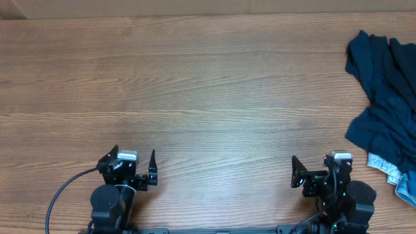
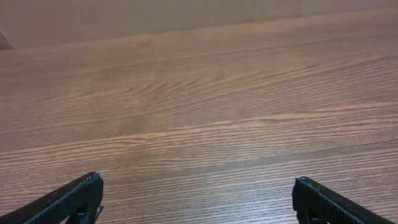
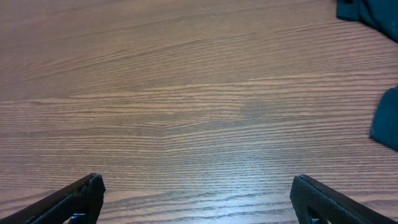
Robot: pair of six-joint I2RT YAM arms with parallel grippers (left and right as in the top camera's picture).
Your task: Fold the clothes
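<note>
A rumpled dark blue garment (image 1: 385, 97) lies in a heap at the table's right edge, partly cut off by the frame. Pale blue denim (image 1: 390, 170) pokes out under its near end. Bits of the dark fabric show at the right of the right wrist view (image 3: 387, 124). No flat T-shirt or white tag shows. My left gripper (image 1: 134, 158) is open and empty at the near left, over bare wood (image 2: 198, 183). My right gripper (image 1: 317, 162) is open and empty at the near right (image 3: 198, 183), to the left of the clothes heap.
The wooden table (image 1: 195, 84) stretches wide between and beyond the arms. A black cable (image 1: 62, 195) runs from the left gripper towards the front left corner. The far table edge meets a pale wall at the top.
</note>
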